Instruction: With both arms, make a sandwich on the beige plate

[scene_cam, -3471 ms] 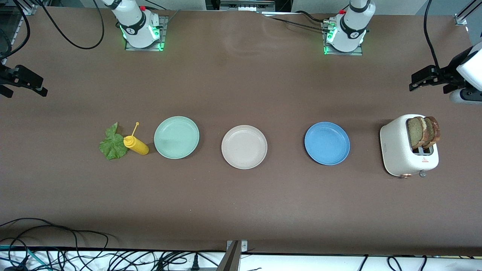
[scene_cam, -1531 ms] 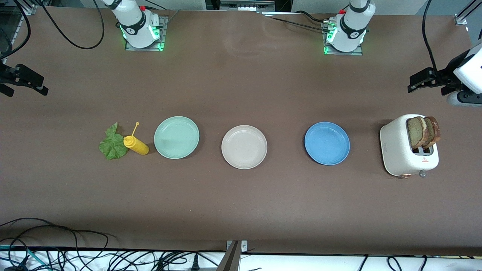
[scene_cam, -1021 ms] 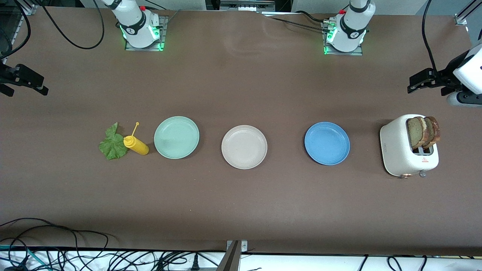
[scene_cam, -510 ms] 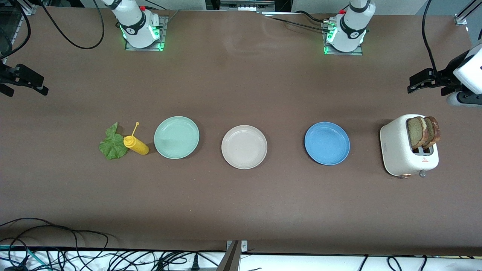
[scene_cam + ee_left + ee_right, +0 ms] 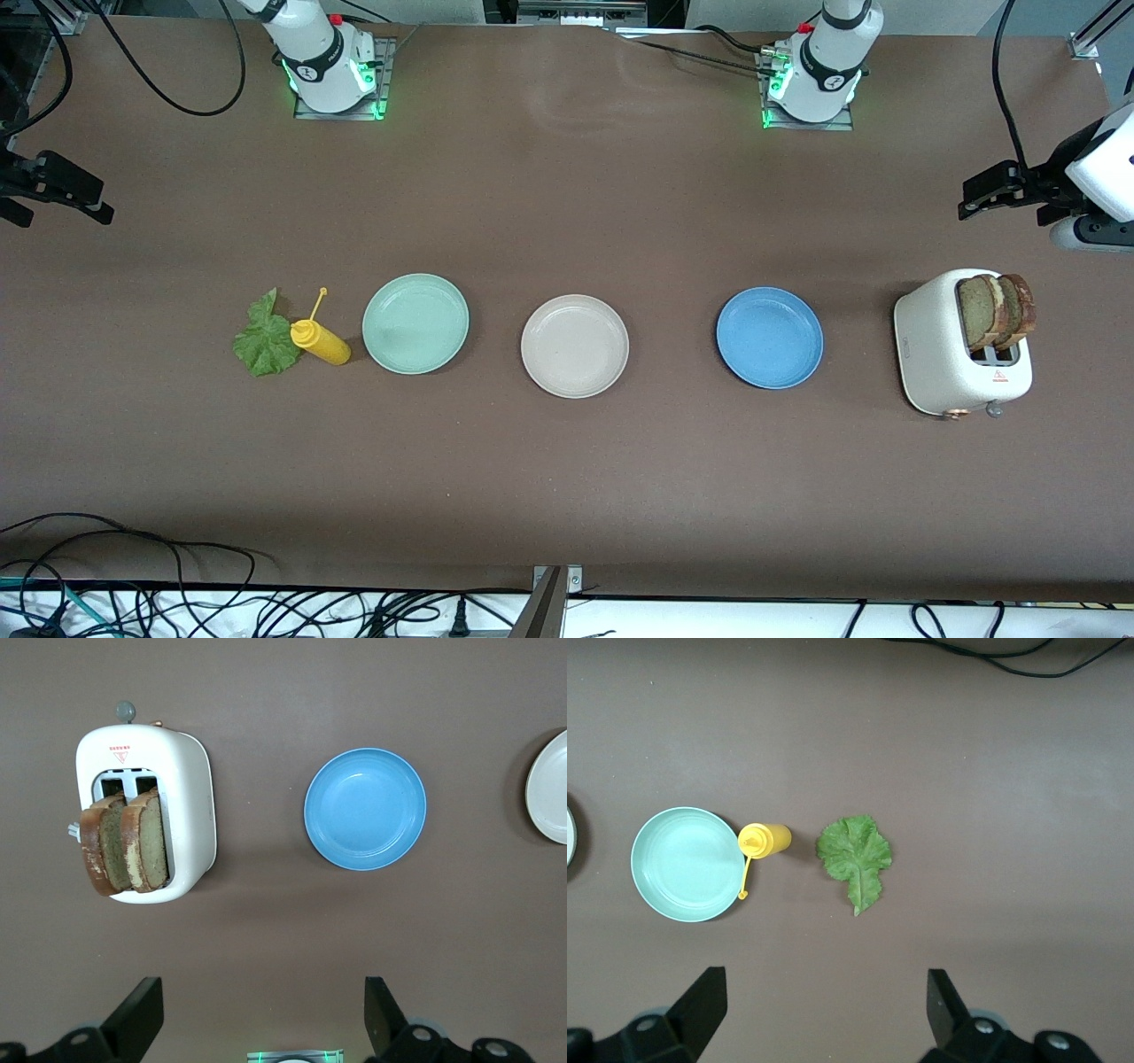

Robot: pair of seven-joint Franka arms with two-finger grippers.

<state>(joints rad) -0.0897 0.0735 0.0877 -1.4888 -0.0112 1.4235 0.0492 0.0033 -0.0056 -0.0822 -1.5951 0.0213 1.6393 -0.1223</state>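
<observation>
Left arm: reaches out past the tabletop's edge at its own end; the left gripper (image 5: 979, 197) hangs high in the air, well away from the toaster (image 5: 961, 354), fingers (image 5: 137, 1019) spread wide, holding nothing.
Right arm: stretched to its own end of the tabletop; the right gripper (image 5: 84, 202) hangs at that end's edge, fingers (image 5: 700, 1005) apart and empty — it waits.
Bread slices (image 5: 997, 310): two, brown-crusted, standing upright in the toaster's slots, flat faces side by side, sticking out of the top.
Toaster: white, near the left arm's end of the tabletop, slots facing up, lever and knob on the side toward the front camera.
Lettuce leaf (image 5: 264, 337): flat on the tabletop near the right arm's end, its long axis running from the front edge toward the arms' bases.
Beige plate (image 5: 574, 346): mid-table, in a row between the mint-green plate (image 5: 415, 323) and the blue plate (image 5: 769, 338) — nothing in it.
Mint-green plate: holds nothing; sits toward the right arm's end.
Blue plate: holds nothing; sits between the beige plate and the toaster.
Yellow squeeze bottle (image 5: 321, 342): between lettuce leaf and mint-green plate, just beside both.
</observation>
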